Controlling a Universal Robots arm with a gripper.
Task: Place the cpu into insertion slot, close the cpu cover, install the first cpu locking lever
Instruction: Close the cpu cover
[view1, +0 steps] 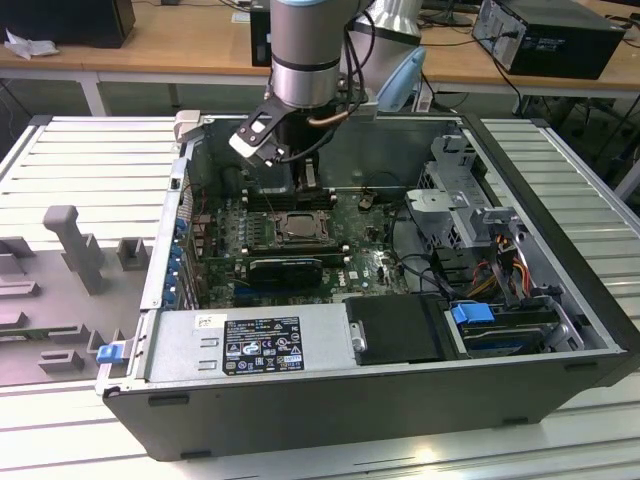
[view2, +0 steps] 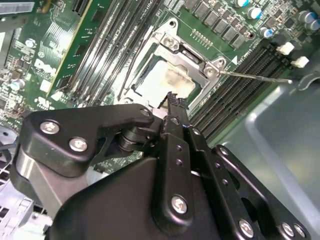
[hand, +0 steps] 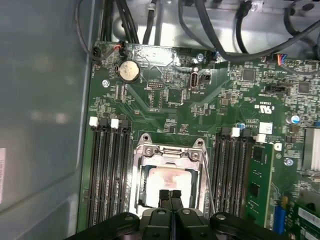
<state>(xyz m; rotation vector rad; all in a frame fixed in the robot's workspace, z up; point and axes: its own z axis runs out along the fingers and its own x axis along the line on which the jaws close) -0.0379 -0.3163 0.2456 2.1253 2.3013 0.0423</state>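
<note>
Cpu (hand: 167, 181), pale and smudged, sits in the insertion slot (view1: 270, 230) of the green motherboard (hand: 200, 110), with the silvery cpu cover (hand: 170, 151) folded flat around it. The gripper (hand: 170, 195) hangs over one edge of the chip in both wrist views, its black fingers pressed together and holding nothing. A thin wire lever (view2: 255, 76) slants out from the frame's corner across the memory slots (hand: 107, 170), all inside the open computer case (view1: 400, 400).

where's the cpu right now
In the first wrist view the pale square metal cpu lies inside the silvery metal cover frame, just ahead of the claw.
</note>
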